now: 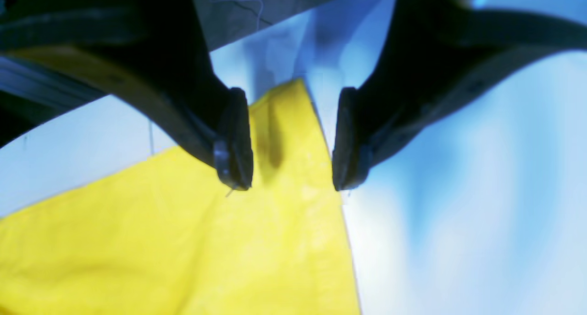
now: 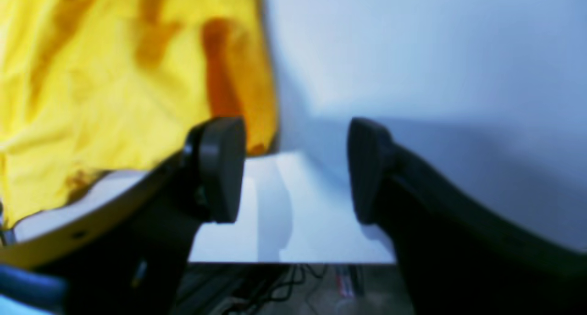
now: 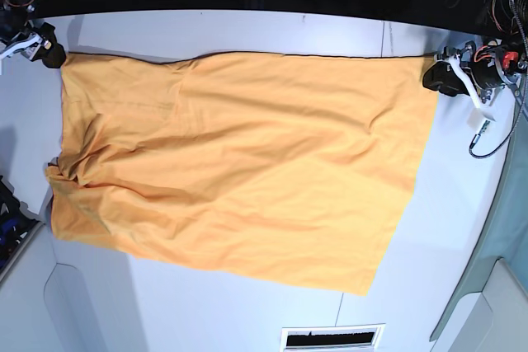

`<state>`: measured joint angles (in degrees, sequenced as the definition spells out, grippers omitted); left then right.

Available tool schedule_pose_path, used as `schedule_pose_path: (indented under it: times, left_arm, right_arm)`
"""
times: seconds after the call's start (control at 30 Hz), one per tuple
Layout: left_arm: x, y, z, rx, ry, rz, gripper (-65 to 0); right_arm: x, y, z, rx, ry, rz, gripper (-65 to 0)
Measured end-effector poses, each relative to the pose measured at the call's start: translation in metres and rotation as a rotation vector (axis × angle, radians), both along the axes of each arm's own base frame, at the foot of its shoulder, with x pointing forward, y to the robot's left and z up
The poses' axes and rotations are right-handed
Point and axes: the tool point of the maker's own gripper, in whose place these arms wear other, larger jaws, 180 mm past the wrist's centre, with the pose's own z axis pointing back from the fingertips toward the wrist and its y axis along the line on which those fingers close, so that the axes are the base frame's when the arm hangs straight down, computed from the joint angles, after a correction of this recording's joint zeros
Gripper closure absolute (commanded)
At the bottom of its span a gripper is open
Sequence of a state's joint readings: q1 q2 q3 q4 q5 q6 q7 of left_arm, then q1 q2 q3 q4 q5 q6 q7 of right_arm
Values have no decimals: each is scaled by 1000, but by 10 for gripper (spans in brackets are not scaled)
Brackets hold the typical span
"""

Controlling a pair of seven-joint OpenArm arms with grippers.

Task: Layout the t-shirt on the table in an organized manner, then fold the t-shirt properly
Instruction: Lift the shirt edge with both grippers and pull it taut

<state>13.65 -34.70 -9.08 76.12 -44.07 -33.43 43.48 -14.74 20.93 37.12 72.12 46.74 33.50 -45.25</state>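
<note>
Base view showed the t-shirt (image 3: 239, 158) spread wide and mostly flat across the table (image 3: 247, 26), wrinkled toward its left edge. The left gripper (image 1: 291, 140) hung with fingers parted, holding nothing, just above a far corner of the cloth. The right gripper (image 2: 296, 170) was likewise released and empty, beside the opposite far corner, near the table's edge.

T-shirt (image 3: 239, 162) lies spread on table (image 3: 247, 319), between the two grippers. Left gripper (image 1: 291, 140) sits over one far corner of the cloth, jaws apart; right gripper (image 2: 296, 168) sits just beside the opposite far corner, over bare table.
</note>
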Motion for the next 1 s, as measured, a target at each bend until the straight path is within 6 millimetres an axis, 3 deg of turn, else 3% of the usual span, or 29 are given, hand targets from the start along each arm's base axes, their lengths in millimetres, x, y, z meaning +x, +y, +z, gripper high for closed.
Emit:
schedule_pose_path:
  times: [0.23, 0.47, 0.67, 0.73, 0.8, 0.87, 0.93, 0.97, 1.0]
  left_arm:
    - [1, 10, -4, 48, -1, 28, -318]
    - [3, 12, -3, 64, -16, 25, -318]
    - [-3, -3, -15, 5, -1, 31, -317]
    - [-5, -10, -17, -21, 4, 16, -316]
    - [-9, -21, -18, -47, 12, -30, -308]
    - [-14, -34, -18, -109, 27, -45, -198]
    - [-20, -44, -20, -160, 54, -40, -41]
    - [-22, -47, -19, -181, 64, -36, 0]
    - [-24, -50, -18, -202, 71, -31, 0]
  right_arm:
    - [8, 27, -5, 33, -25, 49, -360]
    - [20, 39, -4, 45, -38, 86, -360]
    - [23, 49, -6, 54, -35, 116, -351]
    - [23, 50, -6, 55, -34, 117, -276]
    - [21, 49, -8, 53, -22, 112, -154]
    - [18, 50, -10, 49, -8, 116, -14]
    - [18, 50, -10, 51, -6, 117, 0]
    - [18, 50, -10, 50, -5, 118, 0]
    - [17, 50, -11, 50, 1, 121, 0]
